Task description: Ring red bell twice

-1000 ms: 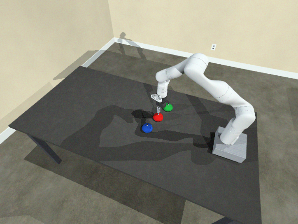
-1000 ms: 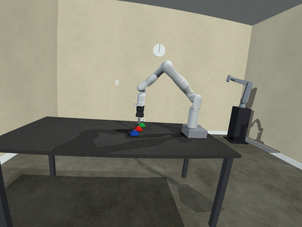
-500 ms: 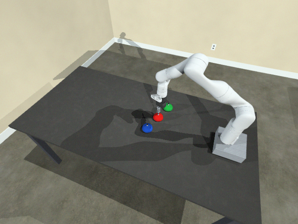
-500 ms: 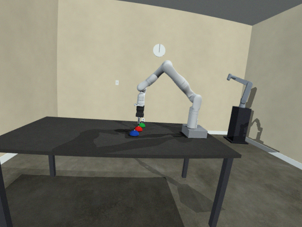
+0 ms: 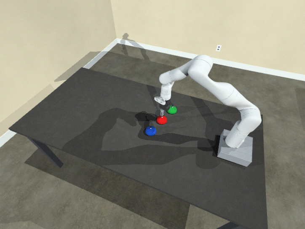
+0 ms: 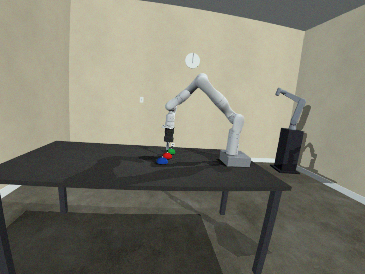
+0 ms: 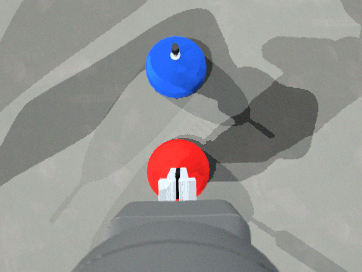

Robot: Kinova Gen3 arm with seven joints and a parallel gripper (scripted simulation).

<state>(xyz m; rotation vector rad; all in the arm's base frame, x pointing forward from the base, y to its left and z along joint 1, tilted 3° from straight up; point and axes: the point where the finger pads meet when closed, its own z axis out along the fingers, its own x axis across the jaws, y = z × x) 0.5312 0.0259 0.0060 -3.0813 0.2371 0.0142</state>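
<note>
The red bell [image 5: 161, 120] [image 6: 167, 155] [image 7: 170, 161] stands on the dark table [image 5: 73, 105] between a blue bell and a green one. My gripper [image 5: 161, 114] [image 6: 168, 148] [image 7: 178, 178] is shut and empty, pointing straight down right over the middle of the red bell. Its fingertips hide the red bell's button in all views. In the top and exterior views the tips stand at the top of the bell; I cannot tell whether they press on it.
The blue bell [image 5: 150, 131] [image 6: 162, 160] [image 7: 176, 68] stands next to the red one with its button up. The green bell [image 5: 172, 110] [image 6: 171, 151] stands on the other side, near my wrist. The arm's base block [image 5: 235, 151] sits at the table's right.
</note>
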